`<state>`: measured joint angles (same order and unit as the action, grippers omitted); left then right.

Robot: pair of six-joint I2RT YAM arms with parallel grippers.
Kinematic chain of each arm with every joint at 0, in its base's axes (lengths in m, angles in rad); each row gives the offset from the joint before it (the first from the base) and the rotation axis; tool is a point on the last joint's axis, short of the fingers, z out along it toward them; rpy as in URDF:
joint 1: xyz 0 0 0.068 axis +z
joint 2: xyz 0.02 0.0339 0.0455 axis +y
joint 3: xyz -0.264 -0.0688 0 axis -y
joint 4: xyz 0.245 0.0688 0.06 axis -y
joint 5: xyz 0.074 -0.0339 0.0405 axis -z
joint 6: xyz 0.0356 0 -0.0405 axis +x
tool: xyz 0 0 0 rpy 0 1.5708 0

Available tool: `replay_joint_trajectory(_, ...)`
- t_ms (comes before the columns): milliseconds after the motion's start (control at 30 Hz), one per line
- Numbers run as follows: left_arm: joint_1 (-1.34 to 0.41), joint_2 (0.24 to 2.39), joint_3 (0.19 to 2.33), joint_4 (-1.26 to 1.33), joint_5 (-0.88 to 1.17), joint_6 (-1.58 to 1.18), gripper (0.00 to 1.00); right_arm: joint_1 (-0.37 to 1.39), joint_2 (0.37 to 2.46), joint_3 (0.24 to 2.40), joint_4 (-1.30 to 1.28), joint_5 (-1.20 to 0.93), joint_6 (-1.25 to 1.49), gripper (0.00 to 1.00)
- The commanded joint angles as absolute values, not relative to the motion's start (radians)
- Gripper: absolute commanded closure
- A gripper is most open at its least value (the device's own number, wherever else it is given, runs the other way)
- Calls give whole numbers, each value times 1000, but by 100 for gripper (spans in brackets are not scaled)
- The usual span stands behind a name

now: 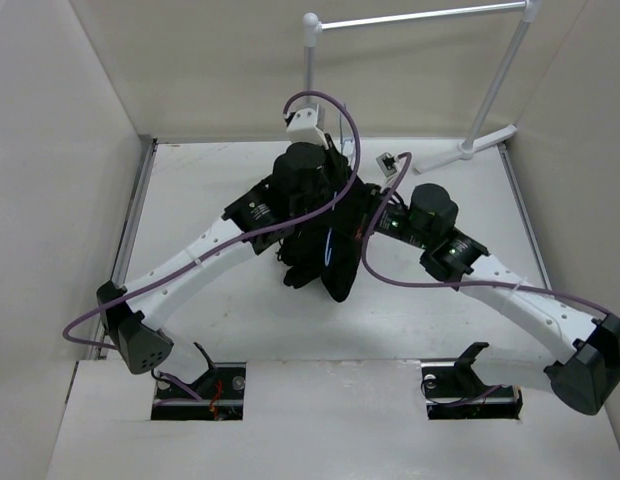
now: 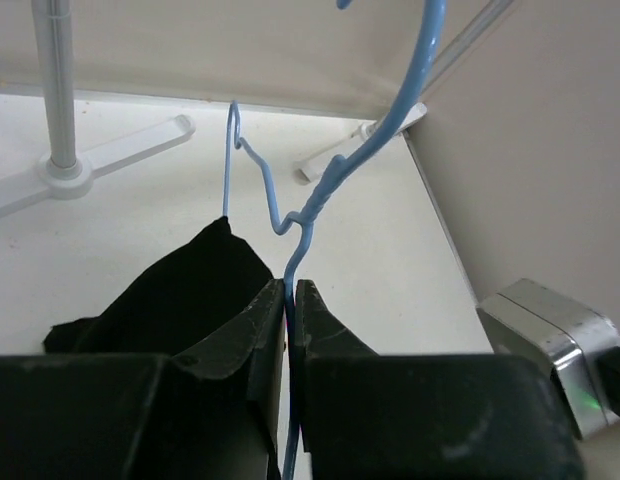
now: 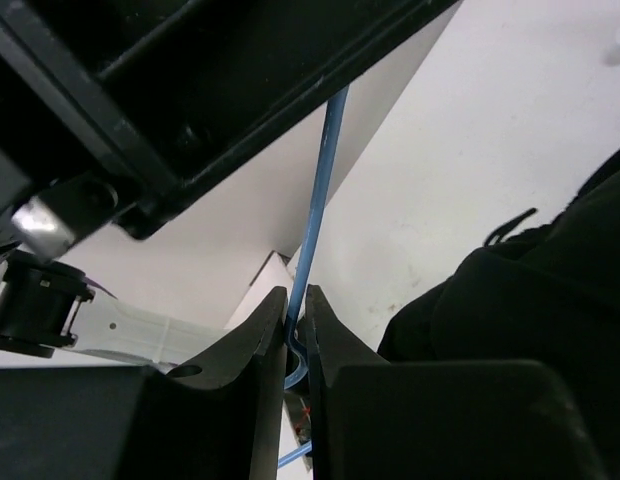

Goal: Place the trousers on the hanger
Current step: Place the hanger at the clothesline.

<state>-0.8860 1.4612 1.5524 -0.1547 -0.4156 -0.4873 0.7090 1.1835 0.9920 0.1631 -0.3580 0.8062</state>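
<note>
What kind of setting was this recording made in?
Likely a robot lab test cell, not a home: a white table boxed in by plain beige panels, with a white rail stand at the back.

Rail stand [image 1: 490, 90] behind the trousers [image 1: 322, 258]

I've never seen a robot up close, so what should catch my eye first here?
First, the black trousers bunched at the middle of the table. Up close, the left gripper and the right gripper each pinch the thin blue hanger. A white rail stands at the far edge.
</note>
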Motion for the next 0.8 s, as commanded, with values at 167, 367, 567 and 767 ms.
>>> replay_joint_trajectory(167, -863, 1416, 1621, -15, -443, -495, 68, 614, 1135, 1144, 134, -370, 730, 100)
replay_joint_trajectory(367, -828, 1396, 1650, 3, -413, -500, 54, 562, 1160, 1233, 97, -388, 666, 100)
replay_joint_trajectory(567, -776, 1370, 1667, 11, -377, -518, 54, 535, 1184, 1272, 126, -374, 653, 100)
replay_joint_trajectory(767, -702, 1309, 1629, -27, -353, -557, 54, 429, 1209, 1385, 138, -399, 620, 100)
